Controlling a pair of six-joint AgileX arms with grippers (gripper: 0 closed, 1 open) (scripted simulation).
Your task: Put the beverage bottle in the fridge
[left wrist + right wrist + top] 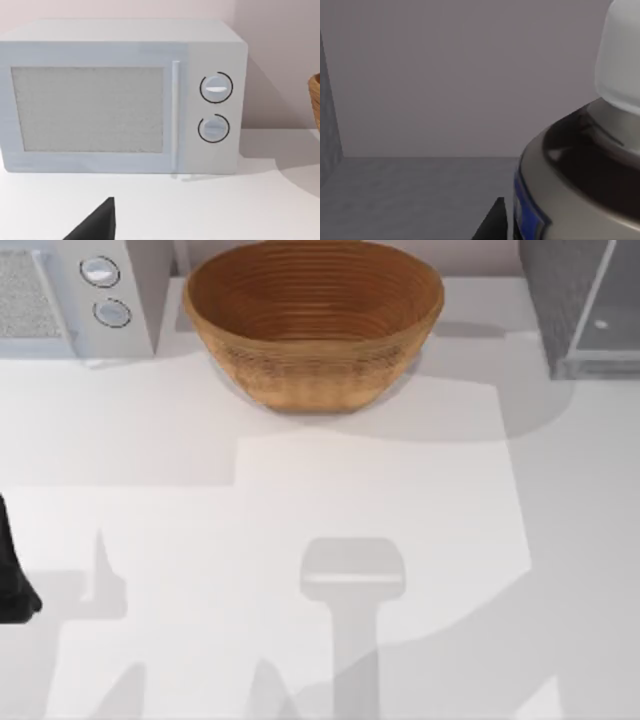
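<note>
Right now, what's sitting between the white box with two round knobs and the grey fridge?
The big woven basket sits between them in the top view, with the white appliance at the table's left back corner and the fridge at the right.

A white desk fills the top view, smooth and matte, crossed by soft grey shadows; the largest ones spread from about 6 o'clock and 8 o'clock toward the centre, with a paler lit patch in the middle. At 11 o'clock stands a white appliance with a mesh panel and two round dials. A brown woven basket sits at 12 o'clock, casting a shadow toward 3 o'clock. Behind the desk rises a plain, pale pinkish wall, seen in the left wrist view beside the appliance. Light is even and diffuse.
</note>
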